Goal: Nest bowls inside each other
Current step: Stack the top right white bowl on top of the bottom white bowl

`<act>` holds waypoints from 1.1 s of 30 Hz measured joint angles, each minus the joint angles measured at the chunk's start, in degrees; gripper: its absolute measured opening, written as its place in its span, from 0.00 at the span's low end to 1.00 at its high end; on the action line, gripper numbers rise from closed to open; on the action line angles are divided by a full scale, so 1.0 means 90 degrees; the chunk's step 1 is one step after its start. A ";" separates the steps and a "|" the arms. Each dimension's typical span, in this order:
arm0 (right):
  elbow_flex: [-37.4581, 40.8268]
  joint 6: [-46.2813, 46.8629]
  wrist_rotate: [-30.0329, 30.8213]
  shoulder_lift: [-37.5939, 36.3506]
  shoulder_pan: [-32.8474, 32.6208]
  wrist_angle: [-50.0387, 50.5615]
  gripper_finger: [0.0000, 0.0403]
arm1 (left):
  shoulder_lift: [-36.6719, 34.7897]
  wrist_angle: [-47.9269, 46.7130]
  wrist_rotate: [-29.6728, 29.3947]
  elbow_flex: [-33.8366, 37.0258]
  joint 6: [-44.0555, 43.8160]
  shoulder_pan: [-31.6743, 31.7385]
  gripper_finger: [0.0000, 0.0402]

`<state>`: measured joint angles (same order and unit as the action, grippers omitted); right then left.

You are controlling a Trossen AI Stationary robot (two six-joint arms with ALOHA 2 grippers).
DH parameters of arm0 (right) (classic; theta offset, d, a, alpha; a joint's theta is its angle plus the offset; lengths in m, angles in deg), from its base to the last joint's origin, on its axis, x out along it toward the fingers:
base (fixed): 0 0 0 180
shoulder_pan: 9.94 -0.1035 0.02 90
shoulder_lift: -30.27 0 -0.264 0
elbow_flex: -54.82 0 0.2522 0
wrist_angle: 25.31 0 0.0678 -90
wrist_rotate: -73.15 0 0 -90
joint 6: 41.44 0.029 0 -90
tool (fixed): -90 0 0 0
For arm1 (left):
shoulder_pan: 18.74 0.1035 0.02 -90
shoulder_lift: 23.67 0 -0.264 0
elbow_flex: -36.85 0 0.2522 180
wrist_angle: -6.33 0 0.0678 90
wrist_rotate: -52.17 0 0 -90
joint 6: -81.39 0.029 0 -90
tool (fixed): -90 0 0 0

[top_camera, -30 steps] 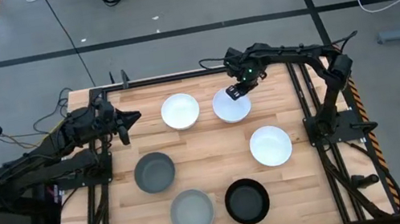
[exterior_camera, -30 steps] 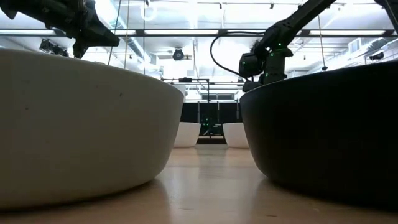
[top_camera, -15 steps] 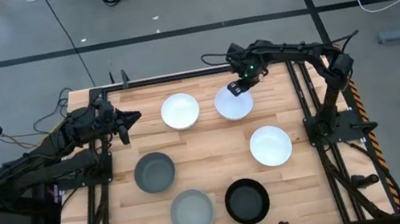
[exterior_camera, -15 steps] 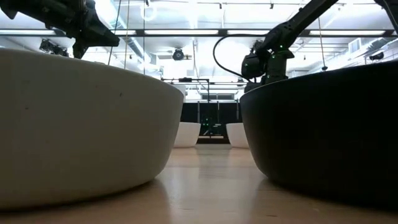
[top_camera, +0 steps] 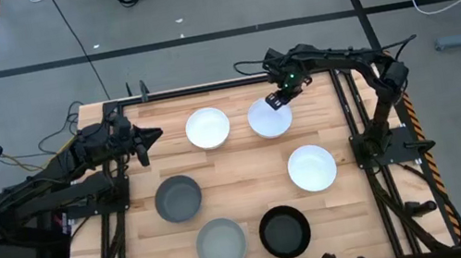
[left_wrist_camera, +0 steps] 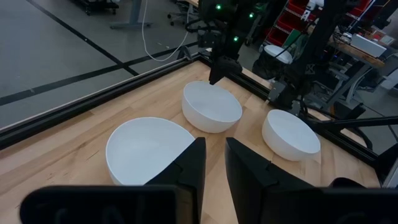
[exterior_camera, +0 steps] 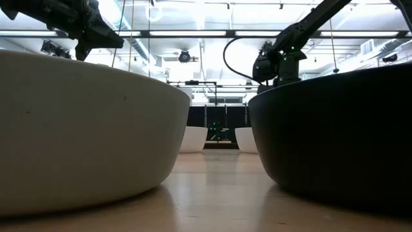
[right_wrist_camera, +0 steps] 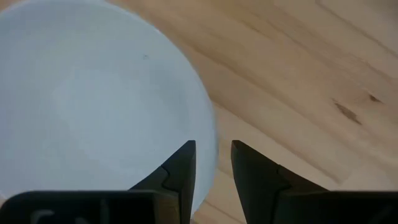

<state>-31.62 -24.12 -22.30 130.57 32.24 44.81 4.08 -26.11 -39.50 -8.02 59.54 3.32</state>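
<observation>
Right claw point(right_wrist_camera: 211, 163), fingers apart, straddles the thin rim of a smooth, round white bowl point(top_camera: 268, 118) on the planked wooden desk point(top_camera: 237, 170); left claw point(left_wrist_camera: 214, 163), narrowly parted, hangs empty beyond.

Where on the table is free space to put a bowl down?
Bare wood lies between the right white bowl and the dark grey bowl, above the black bowl. The far edge is crowded: right gripper over a white bowl.

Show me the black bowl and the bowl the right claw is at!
black bowl point(top_camera: 284, 231): high view, its inside floor.
white bowl point(top_camera: 267, 122) under the right gripper point(top_camera: 277, 99): high view, its inside.
</observation>
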 joint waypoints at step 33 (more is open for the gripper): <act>0.1161 0.0740 -0.0237 0.0023 -0.0380 -0.1460 0.15 | 0.0000 -0.0003 0.0000 0.0000 -0.0058 -0.0001 0.17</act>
<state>-21.18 -17.47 -24.43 130.78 28.82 31.67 4.08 -26.13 -39.50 -8.02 59.02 3.31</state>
